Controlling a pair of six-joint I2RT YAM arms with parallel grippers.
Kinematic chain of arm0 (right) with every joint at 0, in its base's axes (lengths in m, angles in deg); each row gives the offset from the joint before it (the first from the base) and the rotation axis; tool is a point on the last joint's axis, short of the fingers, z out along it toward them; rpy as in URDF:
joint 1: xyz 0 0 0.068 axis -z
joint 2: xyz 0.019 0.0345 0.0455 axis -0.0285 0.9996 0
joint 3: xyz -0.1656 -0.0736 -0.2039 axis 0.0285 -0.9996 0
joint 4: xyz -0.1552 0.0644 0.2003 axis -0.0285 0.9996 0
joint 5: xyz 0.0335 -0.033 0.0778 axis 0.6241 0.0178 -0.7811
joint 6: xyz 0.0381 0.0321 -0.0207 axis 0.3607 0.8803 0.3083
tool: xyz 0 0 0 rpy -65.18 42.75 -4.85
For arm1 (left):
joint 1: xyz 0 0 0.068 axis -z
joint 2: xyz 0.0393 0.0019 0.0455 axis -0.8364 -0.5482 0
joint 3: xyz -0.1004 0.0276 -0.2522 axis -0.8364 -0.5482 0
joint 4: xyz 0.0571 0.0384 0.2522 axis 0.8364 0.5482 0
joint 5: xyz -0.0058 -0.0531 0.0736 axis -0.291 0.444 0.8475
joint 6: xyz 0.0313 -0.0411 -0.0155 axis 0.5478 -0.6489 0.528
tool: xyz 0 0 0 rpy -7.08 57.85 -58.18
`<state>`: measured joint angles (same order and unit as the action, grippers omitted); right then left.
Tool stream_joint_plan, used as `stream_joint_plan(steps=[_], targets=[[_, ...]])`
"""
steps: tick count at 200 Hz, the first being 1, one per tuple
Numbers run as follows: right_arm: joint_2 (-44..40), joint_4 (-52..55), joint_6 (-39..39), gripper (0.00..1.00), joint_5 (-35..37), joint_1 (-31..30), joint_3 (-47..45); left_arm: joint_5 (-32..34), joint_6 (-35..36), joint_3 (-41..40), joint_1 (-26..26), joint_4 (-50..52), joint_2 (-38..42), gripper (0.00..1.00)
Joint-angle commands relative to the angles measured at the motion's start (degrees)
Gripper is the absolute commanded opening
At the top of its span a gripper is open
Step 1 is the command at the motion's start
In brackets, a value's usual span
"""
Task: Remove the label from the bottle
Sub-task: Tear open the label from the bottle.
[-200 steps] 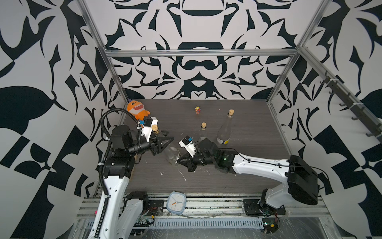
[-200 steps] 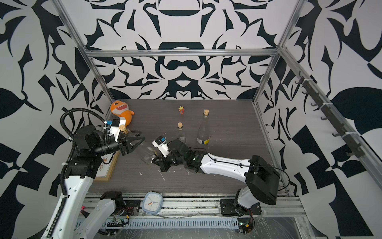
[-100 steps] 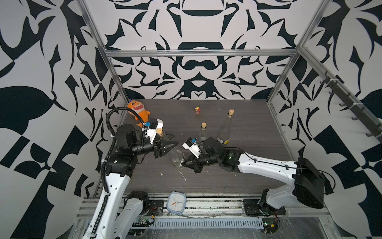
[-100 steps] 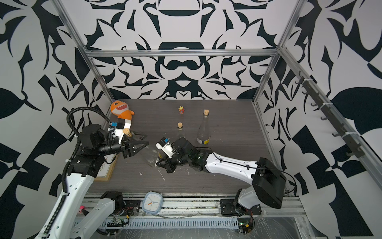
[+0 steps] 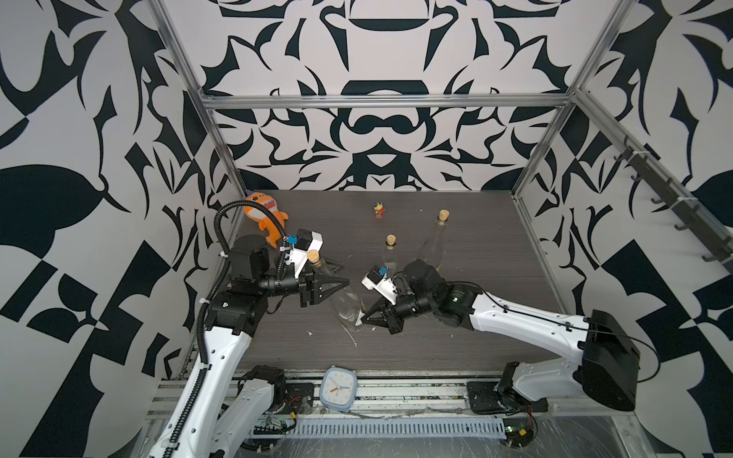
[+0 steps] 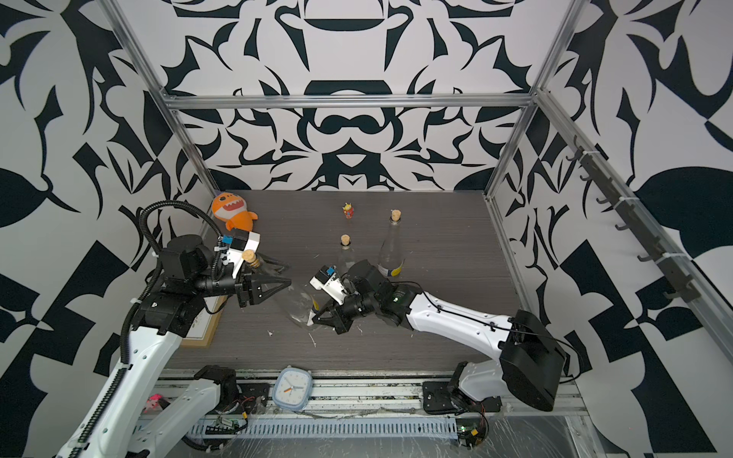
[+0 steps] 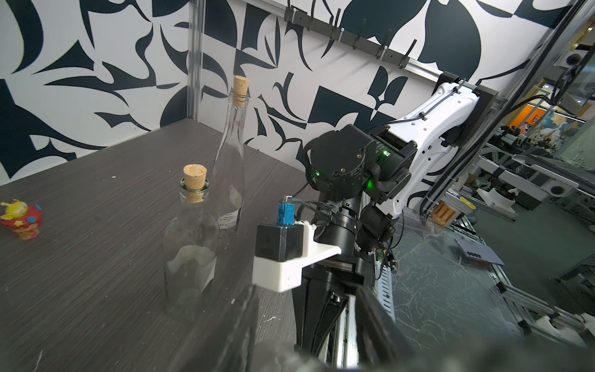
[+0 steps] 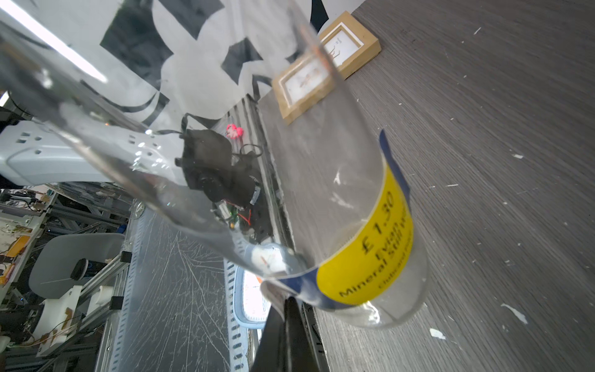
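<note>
The bottle (image 5: 343, 301) leans over the near-middle part of the table (image 5: 496, 253), with its cork toward the left arm and its base low over the wood. I cannot tell if the base touches the surface. The yellow label (image 8: 370, 257) goes around the body just above the base, and its dark blue edge stands off from the glass. The right gripper (image 8: 286, 322) has its fingers closed together on this lifted edge. The left gripper (image 5: 343, 275) clamps the bottle at its upper part, below the cork.

Small paper scraps (image 5: 353, 337) lie just beside the base. From there to the front edge of the table the wood is free, and also on the right arm's side. Behind the right gripper a short bottle (image 5: 390, 253) stands near, and a tall bottle (image 5: 436, 238) stands beside it. A picture frame (image 6: 202, 329) lies at the left edge, and a clock (image 5: 338, 388) lies past the front edge.
</note>
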<state>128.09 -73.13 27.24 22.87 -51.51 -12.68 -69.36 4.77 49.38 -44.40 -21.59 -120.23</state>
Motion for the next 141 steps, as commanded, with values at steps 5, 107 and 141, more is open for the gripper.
stream_joint_plan(steps=[5, 107, 141], targets=[[-2.2, 4.2, -2.5, 0.0, -0.9, 2.1, -0.4, -2.0, 2.3, 3.0, 1.9, 6.9, 0.3, 0.0], [-6.4, 7.5, -6.0, 0.0, -13.7, 4.8, -3.6, -6.1, 5.5, 4.6, 5.2, 11.8, -1.6, 0.0], [-7.8, 9.4, -8.3, 0.0, -16.5, 5.6, -3.9, -8.1, 6.3, 5.7, 7.8, 14.5, -3.1, 0.0]])
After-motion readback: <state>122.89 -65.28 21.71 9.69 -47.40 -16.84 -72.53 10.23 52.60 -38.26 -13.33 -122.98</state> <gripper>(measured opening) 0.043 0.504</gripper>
